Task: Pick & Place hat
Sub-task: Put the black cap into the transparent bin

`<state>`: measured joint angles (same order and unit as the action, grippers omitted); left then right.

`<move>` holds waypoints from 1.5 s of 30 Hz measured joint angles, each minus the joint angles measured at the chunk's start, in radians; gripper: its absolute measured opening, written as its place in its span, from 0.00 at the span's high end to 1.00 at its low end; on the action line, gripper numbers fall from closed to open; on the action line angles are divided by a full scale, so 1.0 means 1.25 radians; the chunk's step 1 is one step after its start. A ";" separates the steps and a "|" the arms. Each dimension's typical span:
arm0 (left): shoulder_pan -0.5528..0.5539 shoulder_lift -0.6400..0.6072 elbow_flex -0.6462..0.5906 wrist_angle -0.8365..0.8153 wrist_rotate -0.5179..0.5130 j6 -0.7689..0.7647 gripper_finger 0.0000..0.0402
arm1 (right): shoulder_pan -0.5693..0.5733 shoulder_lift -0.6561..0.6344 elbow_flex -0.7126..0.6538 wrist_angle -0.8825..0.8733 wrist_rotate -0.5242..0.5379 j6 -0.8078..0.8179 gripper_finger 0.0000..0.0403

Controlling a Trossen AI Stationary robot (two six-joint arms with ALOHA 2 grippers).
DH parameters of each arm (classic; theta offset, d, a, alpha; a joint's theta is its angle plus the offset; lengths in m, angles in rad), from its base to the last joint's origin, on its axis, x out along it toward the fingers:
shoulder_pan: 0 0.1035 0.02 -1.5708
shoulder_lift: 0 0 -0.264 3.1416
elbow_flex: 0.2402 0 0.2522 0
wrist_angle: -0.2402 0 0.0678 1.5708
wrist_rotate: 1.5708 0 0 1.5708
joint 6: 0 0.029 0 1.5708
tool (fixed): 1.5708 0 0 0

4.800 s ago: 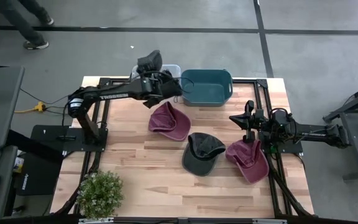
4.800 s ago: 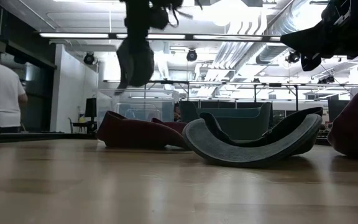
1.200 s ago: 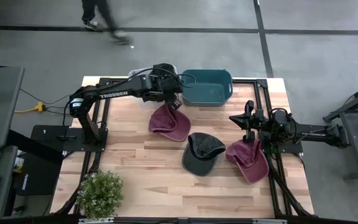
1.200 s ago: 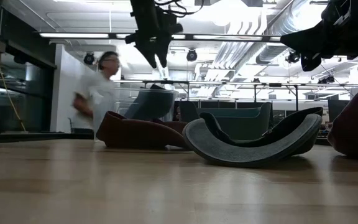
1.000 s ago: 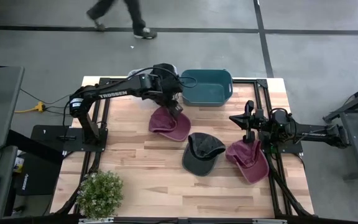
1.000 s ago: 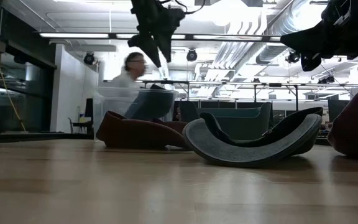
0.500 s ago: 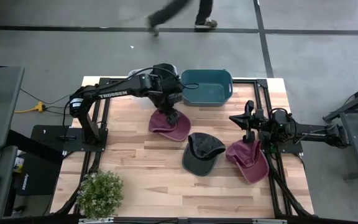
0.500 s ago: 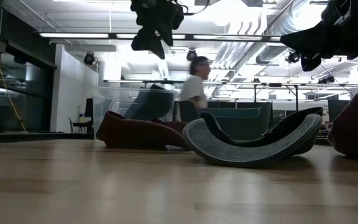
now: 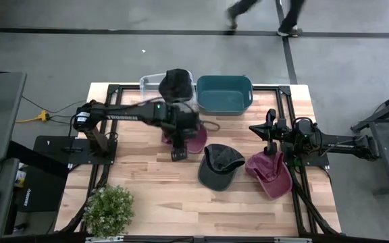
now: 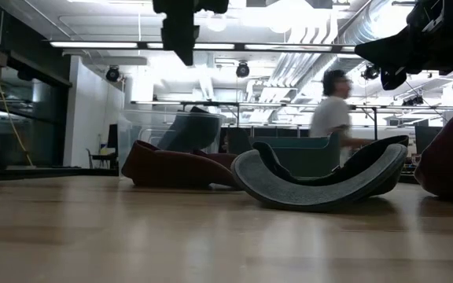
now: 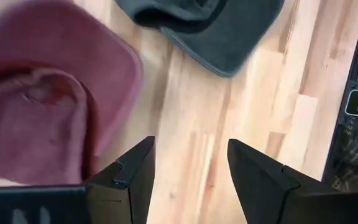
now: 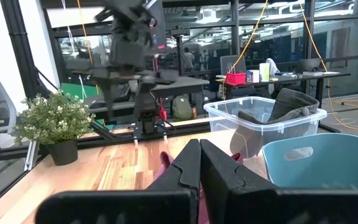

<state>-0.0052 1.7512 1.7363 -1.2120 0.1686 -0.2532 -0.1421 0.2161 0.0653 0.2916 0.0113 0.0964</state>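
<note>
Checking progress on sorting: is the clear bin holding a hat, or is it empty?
Holding one. The high view shows a dark hat inside the clear bin; the right wrist view shows it slumped against the wall.

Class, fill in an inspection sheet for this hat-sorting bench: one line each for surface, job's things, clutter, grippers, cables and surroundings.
Surface: wooden table, bare at the front.
Job's things: maroon hat partly under the left arm; dark grey hat at centre; second maroon hat by the right arm; another dark hat already in the clear bin; teal bin beside it, nothing seen inside.
Clutter: potted plant at the front left corner.
Grippers: left gripper above the table in front of the first maroon hat, left of the grey hat, jaws open, empty; right gripper parked at the right edge, jaws shut, empty.
Cables: yellow lead on the floor at left.
Surroundings: a person walking behind the table.
</note>
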 joint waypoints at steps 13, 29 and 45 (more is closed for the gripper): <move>-0.112 0.000 -0.148 0.281 -0.083 -0.365 0.54 | 0.000 0.000 0.000 0.000 0.000 0.000 1.00; -0.065 0.000 -0.402 0.557 -0.115 -0.711 0.54 | 0.000 0.000 0.000 0.000 0.000 0.000 1.00; -0.070 0.000 -0.427 0.677 -0.086 -0.661 0.54 | 0.000 0.000 0.000 -0.002 0.000 0.000 1.00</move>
<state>-0.0925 1.7515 1.2030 -0.3661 0.0616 -1.0794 -0.1423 0.2163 0.0650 0.2886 0.0113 0.0964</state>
